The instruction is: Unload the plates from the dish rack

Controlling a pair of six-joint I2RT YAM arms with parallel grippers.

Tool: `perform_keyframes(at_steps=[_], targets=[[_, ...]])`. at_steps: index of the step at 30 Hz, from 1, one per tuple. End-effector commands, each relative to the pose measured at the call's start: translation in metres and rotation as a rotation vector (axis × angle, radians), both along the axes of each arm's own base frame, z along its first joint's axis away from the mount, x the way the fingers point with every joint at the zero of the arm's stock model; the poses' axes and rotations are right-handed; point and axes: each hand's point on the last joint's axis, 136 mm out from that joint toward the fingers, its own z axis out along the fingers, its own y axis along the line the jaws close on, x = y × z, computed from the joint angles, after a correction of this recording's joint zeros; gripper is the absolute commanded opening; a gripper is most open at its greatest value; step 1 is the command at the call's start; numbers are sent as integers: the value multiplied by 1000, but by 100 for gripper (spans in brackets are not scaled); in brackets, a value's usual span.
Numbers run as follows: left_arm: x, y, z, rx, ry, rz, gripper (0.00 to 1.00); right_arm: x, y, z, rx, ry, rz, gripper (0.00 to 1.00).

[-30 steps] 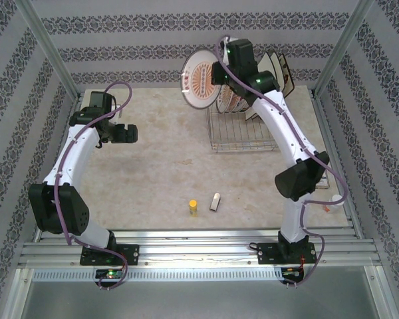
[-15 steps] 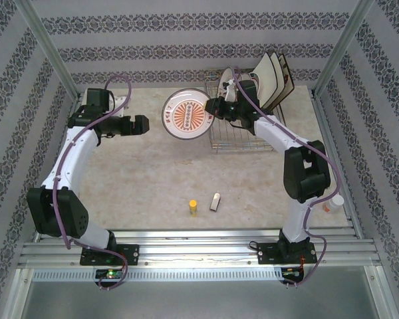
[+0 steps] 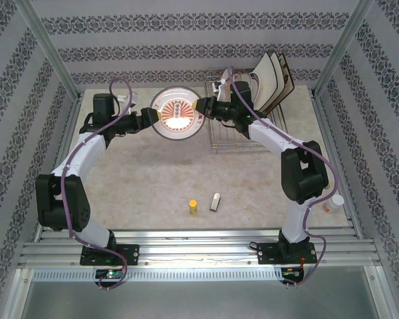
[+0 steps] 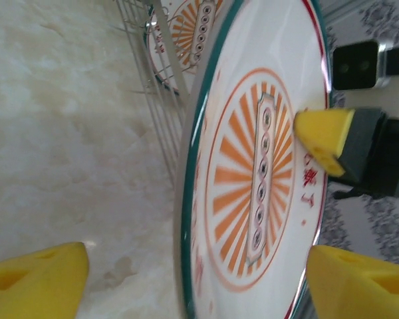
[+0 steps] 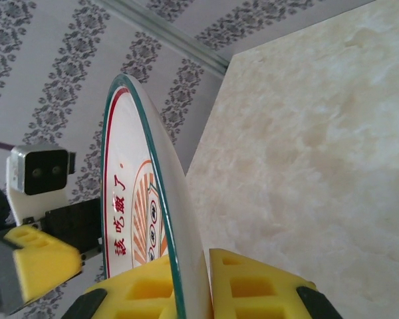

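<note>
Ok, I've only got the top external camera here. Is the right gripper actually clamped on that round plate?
Observer: Yes. The right wrist view shows the right gripper pinching the plate rim from both faces.
Operator: Has the left one got it?
Observer: Not yet. In the left wrist view the left gripper is open, straddling the plate's edge, not closed on it.
Operator: More round ones racked?
Observer: A second plate with the same orange pattern stands in the dish rack.
</note>
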Motion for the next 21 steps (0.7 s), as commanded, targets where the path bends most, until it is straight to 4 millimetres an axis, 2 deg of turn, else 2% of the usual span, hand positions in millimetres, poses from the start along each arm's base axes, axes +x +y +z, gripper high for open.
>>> perform_keyframes(at_steps=[1, 6, 8, 11, 13, 14, 15, 16, 19, 21], targets=[[3, -6, 18, -50, -66, -23, 70, -3, 17, 42, 79, -96, 58, 0], [-2, -3, 14, -24, -54, -14, 34, 1, 23, 40, 82, -87, 57, 0], [-3, -2, 12, -18, -52, -10, 25, 2, 25, 39, 84, -82, 61, 0], [-1, -1, 10, -16, -48, -4, 0, 1, 27, 36, 82, -80, 66, 0], [0, -1, 9, -18, -49, 0, 0, 0, 28, 35, 76, -78, 70, 0], [1, -1, 9, -23, -50, 1, 0, 1, 27, 33, 67, -74, 66, 6], [3, -1, 10, -27, -54, 7, 0, 1, 27, 33, 59, -74, 63, 27], [4, 0, 9, -30, -54, 11, 0, 1, 26, 32, 53, -74, 59, 41], [8, 4, 7, -29, -55, 43, 0, 3, 20, 34, 39, -74, 62, 66], [13, 13, 7, -30, -55, 90, 0, 8, 8, 38, 8, -78, 28, 82]])
